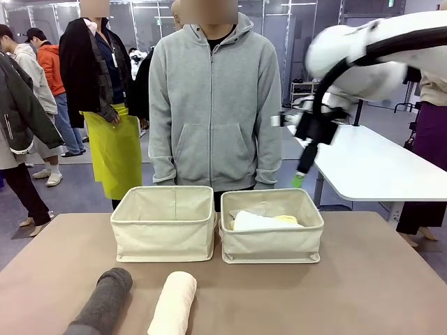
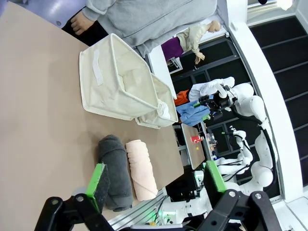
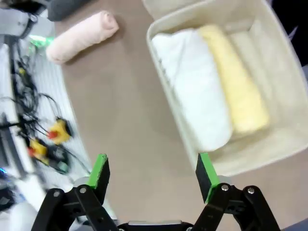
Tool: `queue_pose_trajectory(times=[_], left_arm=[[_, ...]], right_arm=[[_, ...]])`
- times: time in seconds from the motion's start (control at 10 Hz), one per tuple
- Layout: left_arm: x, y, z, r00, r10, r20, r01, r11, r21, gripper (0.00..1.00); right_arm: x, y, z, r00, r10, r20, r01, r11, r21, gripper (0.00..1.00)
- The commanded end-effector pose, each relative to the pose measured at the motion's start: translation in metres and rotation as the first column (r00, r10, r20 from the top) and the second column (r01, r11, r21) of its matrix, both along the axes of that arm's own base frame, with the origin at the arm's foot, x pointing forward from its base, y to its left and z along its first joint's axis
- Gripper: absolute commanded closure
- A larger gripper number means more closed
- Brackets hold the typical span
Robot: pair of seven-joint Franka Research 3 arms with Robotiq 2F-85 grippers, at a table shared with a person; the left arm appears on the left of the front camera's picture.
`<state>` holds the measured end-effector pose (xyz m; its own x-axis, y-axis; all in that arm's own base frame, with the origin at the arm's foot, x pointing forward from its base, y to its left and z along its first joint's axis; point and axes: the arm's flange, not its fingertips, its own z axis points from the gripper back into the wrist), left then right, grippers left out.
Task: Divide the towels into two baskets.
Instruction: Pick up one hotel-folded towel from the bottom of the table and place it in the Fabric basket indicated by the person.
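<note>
Two beige canvas baskets stand side by side mid-table. The left basket [image 1: 164, 227] [image 2: 113, 79] shows nothing inside. The right basket [image 1: 271, 241] [image 3: 269, 149] holds the white towel [image 1: 250, 221] [image 3: 192, 91] and the pale yellow towel [image 1: 288, 220] [image 3: 236, 82] next to each other. At the table's near edge lie the dark grey towel [image 1: 105, 303] [image 2: 114, 173] and the cream towel [image 1: 172, 303] [image 2: 141, 169]. My right gripper [image 1: 302, 171] [image 3: 152, 171] hangs open and empty, high above the right basket. My left gripper [image 2: 156, 178] is open and empty off to the left of the two loose rolls.
A person in a grey hoodie [image 1: 213, 105] stands right behind the baskets, hands down. A white table [image 1: 377, 164] stands behind on the right, and other people are at the back left. Cables and small devices [image 3: 43, 139] lie beyond the table's near edge.
</note>
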<state>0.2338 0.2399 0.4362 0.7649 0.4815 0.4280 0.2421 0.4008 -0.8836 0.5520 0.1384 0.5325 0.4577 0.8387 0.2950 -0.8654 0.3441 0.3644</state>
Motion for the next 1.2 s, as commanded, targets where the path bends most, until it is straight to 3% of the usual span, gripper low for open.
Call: queue_pose_trajectory(times=[0.0,0.1,0.2,0.3,0.4,0.5,0.6,0.8,0.9,1.0,1.1], left_arm=[[-0.002,0.002,0.001,1.000,-0.004,0.021,0.004,1.000,-0.010,0.00],[-0.002,0.002,0.001,1.000,-0.004,0.021,0.004,1.000,-0.010,0.00],[-0.002,0.002,0.001,1.000,-0.004,0.021,0.004,1.000,-0.010,0.00],[-0.002,0.002,0.001,1.000,-0.004,0.021,0.004,1.000,-0.010,0.00],[-0.002,0.002,0.001,1.000,-0.004,0.021,0.004,1.000,-0.010,0.00],[-0.002,0.002,0.001,1.000,-0.004,0.021,0.004,1.000,-0.010,0.00],[-0.002,0.002,0.001,1.000,-0.004,0.021,0.004,1.000,-0.010,0.00],[-0.002,0.002,0.001,1.000,-0.004,0.021,0.004,1.000,-0.010,0.00],[-0.002,0.002,0.001,1.000,-0.004,0.021,0.004,1.000,-0.010,0.00],[-0.002,0.002,0.001,1.000,-0.004,0.021,0.004,1.000,-0.010,0.00],[-0.002,0.002,0.001,1.000,-0.004,0.021,0.004,1.000,-0.010,0.00]], right_arm=[[-0.024,-0.080,-0.021,0.955,-0.187,-0.229,0.239,0.944,0.228,0.10],[-0.034,-0.135,-0.028,0.899,-0.237,-0.369,0.352,0.892,0.285,0.10],[-0.049,-0.174,-0.030,0.838,-0.320,-0.442,0.466,0.842,0.272,0.10],[-0.064,-0.204,-0.036,0.804,-0.338,-0.490,0.525,0.790,0.317,0.10],[-0.083,-0.244,-0.049,0.735,-0.350,-0.581,0.604,0.726,0.327,0.10],[-0.105,-0.287,-0.066,0.657,-0.405,-0.636,0.707,0.623,0.333,0.10],[-0.136,-0.331,-0.098,0.576,-0.399,-0.713,0.794,0.482,0.372,0.10],[-0.174,-0.371,-0.147,0.521,-0.330,-0.787,0.839,0.366,0.402,0.10],[-0.185,-0.382,-0.160,0.525,-0.302,-0.796,0.842,0.324,0.432,0.10],[-0.188,-0.390,-0.164,0.531,-0.319,-0.785,0.840,0.317,0.440,0.10],[-0.192,-0.386,-0.158,0.484,-0.353,-0.800,0.858,0.370,0.356,0.10]])
